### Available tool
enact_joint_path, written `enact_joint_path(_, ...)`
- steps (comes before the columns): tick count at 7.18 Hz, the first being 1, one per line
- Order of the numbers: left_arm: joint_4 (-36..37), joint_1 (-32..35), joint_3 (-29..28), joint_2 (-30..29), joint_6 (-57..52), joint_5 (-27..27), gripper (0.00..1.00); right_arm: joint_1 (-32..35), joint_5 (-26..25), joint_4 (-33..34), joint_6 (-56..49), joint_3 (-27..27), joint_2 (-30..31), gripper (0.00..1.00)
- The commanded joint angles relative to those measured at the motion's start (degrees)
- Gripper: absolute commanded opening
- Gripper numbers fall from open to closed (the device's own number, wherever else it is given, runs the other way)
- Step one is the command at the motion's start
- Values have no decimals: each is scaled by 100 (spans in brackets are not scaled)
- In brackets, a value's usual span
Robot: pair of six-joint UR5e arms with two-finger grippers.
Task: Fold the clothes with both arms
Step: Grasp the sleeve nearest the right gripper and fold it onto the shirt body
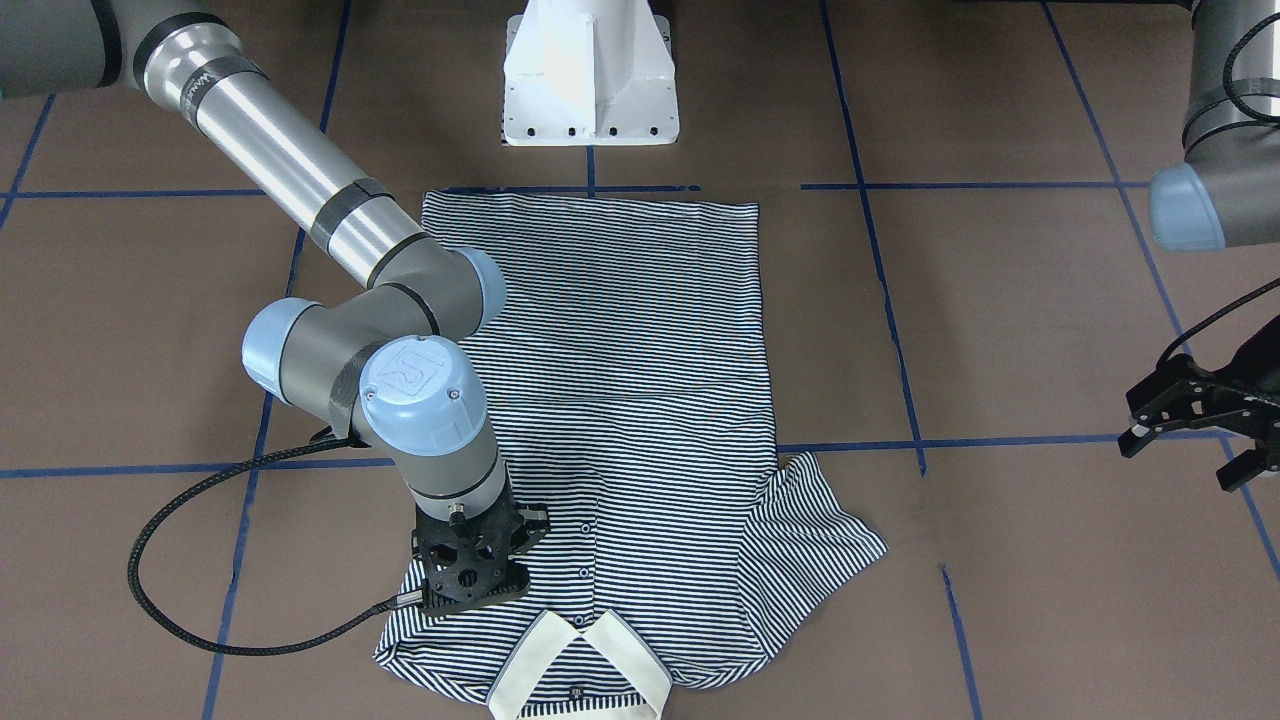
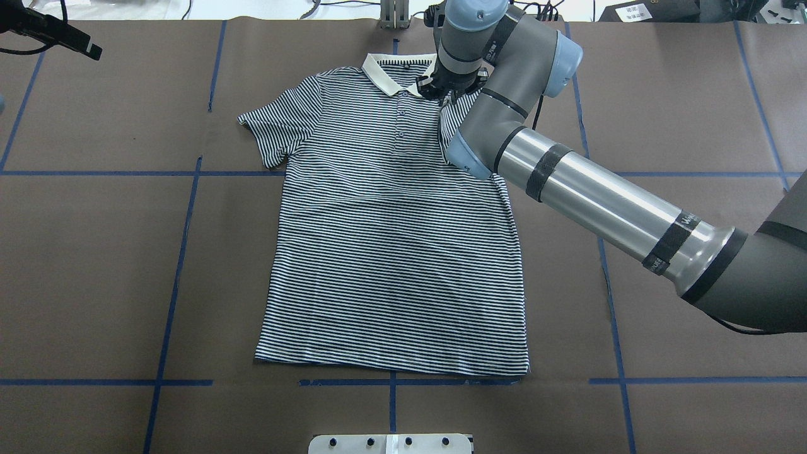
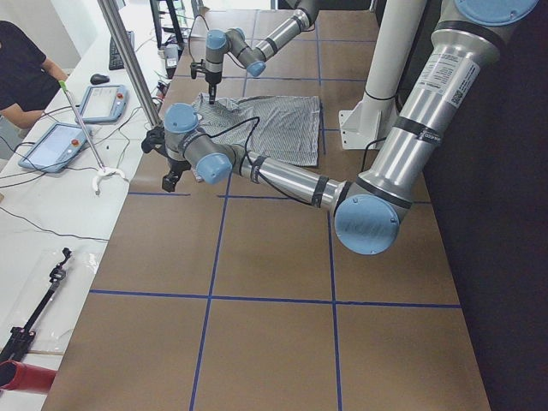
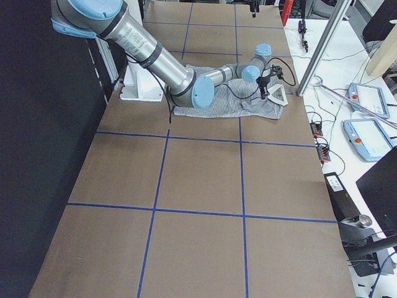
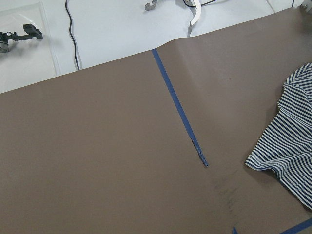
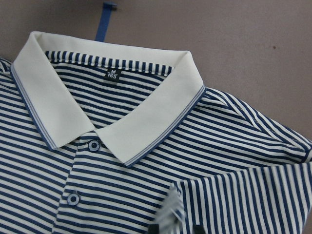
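The striped polo shirt [image 2: 391, 252] lies flat, front up, its cream collar [image 2: 384, 72] at the table's far side from the robot. One sleeve [image 2: 277, 129] is spread out; the other is folded in over the chest. My right gripper [image 2: 447, 94] points down beside the collar [image 6: 146, 117] on that folded sleeve. In the right wrist view a pinch of striped cloth [image 6: 170, 212] stands up between its fingertips, and it is opening to let go of the shirt. My left gripper [image 1: 1185, 455] hovers open and empty off the shirt's spread-sleeve side. The left wrist view catches only that sleeve [image 5: 292, 146].
The white pedestal base [image 1: 590, 90] stands just beyond the shirt's hem. Blue tape lines [image 2: 183, 252] grid the brown table. Along the far side, a white bench carries tablets [image 3: 60, 145] and cables, and a person [image 3: 21, 68] sits there.
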State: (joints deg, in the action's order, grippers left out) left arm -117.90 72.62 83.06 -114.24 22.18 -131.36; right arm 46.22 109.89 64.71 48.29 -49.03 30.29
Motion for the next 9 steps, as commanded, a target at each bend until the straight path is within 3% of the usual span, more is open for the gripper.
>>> enact_joint_path(1, -362, -464, -44, -202, 771, 136, 100, 27, 58, -29, 49, -36, -5, 100)
enact_joint_path(2, -696, -929, -53, -387, 1814, 737, 100, 62, 120, 32, 215, -262, 47, 100)
enact_joint_path(3, -769, -1464, -79, -545, 2634, 1248, 100, 124, 416, 363, 364, -882, 430, 100)
enact_joint_path(5, -805, -2195, -550, -975, 3990, 2407, 100, 439, 1223, 1791, 366, -2769, 1388, 100)
enact_joint_path(6, -787, -2417, -937, -1125, 4404, 2874, 98, 467, 1245, 2487, 357, -3544, 1662, 100)
enact_joint_path(7, -770, -2550, -1262, -1214, 4600, 3218, 96, 467, 1263, 2581, 357, -3813, 1804, 100)
enact_joint_path(9, -743, -2647, -1503, -1241, 4725, 3590, 96, 414, 1201, 2573, 366, -3789, 1840, 100)
